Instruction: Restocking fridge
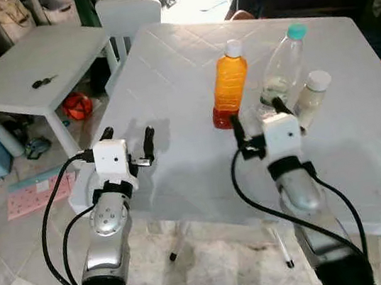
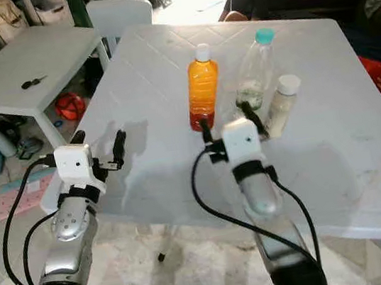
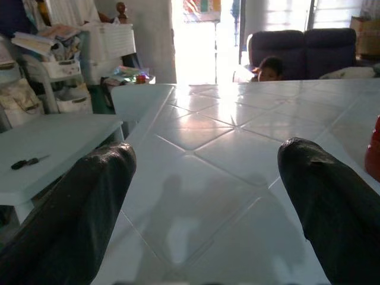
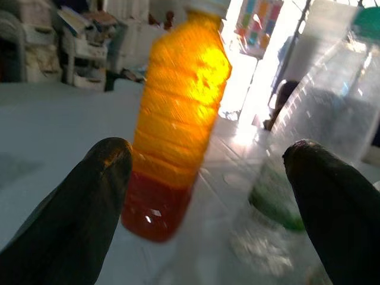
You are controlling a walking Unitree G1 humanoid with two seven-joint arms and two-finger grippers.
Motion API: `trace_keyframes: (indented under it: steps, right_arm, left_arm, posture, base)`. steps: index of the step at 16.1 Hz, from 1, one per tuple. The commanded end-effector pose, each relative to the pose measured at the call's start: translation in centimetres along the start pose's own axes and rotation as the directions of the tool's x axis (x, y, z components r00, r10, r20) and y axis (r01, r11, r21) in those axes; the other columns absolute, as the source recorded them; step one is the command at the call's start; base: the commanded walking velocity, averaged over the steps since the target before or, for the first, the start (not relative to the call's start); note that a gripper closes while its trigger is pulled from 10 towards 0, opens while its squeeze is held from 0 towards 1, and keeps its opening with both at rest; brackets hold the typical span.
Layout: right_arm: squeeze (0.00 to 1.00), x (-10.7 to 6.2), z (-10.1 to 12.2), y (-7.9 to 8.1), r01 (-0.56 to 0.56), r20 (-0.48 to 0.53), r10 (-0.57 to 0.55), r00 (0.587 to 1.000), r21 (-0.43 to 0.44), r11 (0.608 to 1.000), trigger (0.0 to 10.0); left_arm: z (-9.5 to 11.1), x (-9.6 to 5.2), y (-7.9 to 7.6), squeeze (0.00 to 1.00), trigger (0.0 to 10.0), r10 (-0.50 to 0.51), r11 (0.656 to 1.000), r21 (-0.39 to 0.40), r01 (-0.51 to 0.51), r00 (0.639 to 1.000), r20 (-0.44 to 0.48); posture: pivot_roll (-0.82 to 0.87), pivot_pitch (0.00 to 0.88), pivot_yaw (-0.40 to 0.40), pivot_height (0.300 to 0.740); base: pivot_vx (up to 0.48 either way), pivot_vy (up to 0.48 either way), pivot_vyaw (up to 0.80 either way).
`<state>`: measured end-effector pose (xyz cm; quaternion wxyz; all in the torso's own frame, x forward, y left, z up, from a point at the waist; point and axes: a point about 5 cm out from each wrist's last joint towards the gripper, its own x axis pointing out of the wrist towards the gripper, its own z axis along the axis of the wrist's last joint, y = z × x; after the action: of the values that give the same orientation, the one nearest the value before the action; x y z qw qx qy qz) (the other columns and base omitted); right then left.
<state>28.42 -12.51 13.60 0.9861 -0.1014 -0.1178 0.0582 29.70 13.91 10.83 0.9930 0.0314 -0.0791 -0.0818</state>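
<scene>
A cluttered living room surrounds the white tabletop (image 1: 165,67), with a person seated at its far side and a smaller white table to the left. Three bottles stand in a group on the right: an orange juice bottle (image 1: 229,85), a clear bottle (image 1: 283,68) with a teal cap, and a small white-capped bottle (image 1: 311,98) that looks milky, though glare makes that uncertain. The right gripper (image 1: 256,119) is spread wide just near of the first two. The left gripper (image 1: 128,144) hovers released over bare tabletop. The mostly empty juice bottle should be light, smooth and rigid; its ribbed middle looks the best hold.
</scene>
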Motion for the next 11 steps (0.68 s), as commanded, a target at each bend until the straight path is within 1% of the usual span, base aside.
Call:
trace_keyframes:
  steps: [1,3,5,6,7,9,10,11]
  right_arm:
    - [0.00,1.0,1.6,0.2,-0.024,0.063,0.024,0.998,0.007,1.000,10.0]
    - [0.00,1.6,2.1,0.5,-0.049,0.087,0.048,0.995,0.007,0.999,10.0]
    - [0.00,1.8,2.5,1.0,-0.077,0.103,0.075,0.992,0.017,0.997,10.0]
    - [0.92,1.8,2.8,1.3,-0.092,0.116,0.089,0.989,0.025,0.995,10.0]
    - [1.00,1.9,3.1,1.4,-0.096,0.128,0.091,0.988,0.031,0.995,10.0]
    - [1.00,2.4,3.8,1.3,-0.085,0.150,0.077,0.986,0.048,0.995,10.0]
    - [0.77,2.5,4.0,1.3,-0.084,0.153,0.075,0.985,0.049,0.995,10.0]
    - [0.00,3.2,4.4,1.1,-0.077,0.165,0.068,0.984,0.048,0.996,10.0]
  left_arm:
    - [0.3,0.0,-0.1,0.00,10.0,-0.012,1.000,0.005,0.012,1.000,0.004]
    - [0.2,0.0,-0.3,0.00,10.0,-0.027,1.000,0.003,0.027,1.000,0.000]
    - [0.3,-0.1,-0.4,0.00,10.0,-0.030,1.000,-0.002,0.030,1.000,0.001]
    - [0.3,-0.1,-0.4,0.00,10.0,-0.029,1.000,-0.004,0.029,1.000,0.000]
    - [0.3,-0.1,-0.4,0.00,10.0,-0.030,1.000,-0.005,0.030,1.000,-0.001]
    - [0.2,-0.1,-0.6,0.00,10.0,-0.038,0.999,-0.009,0.038,0.999,-0.004]
    - [0.2,-0.1,-0.6,0.00,10.0,-0.040,0.999,-0.008,0.040,0.999,-0.005]
    - [0.2,-0.1,-0.6,0.00,10.0,-0.045,0.999,-0.010,0.045,0.999,-0.004]
  posture:
    - [-0.06,0.072,-0.014,0.740]
    - [-0.06,0.073,-0.016,0.740]
    - [-0.05,0.073,-0.018,0.740]
    - [-0.05,0.073,-0.019,0.740]
    - [-0.05,0.072,-0.019,0.740]
    - [-0.05,0.072,-0.016,0.740]
    - [-0.05,0.072,-0.016,0.740]
    - [-0.05,0.074,-0.016,0.740]
  base:
    - [0.000,0.000,0.00]
    - [0.000,0.000,0.00]
    - [0.000,0.000,0.00]
    - [0.000,0.000,0.00]
    - [0.000,0.000,0.00]
    - [0.000,0.000,0.00]
    - [0.000,0.000,0.00]
    - [0.000,0.000,0.00]
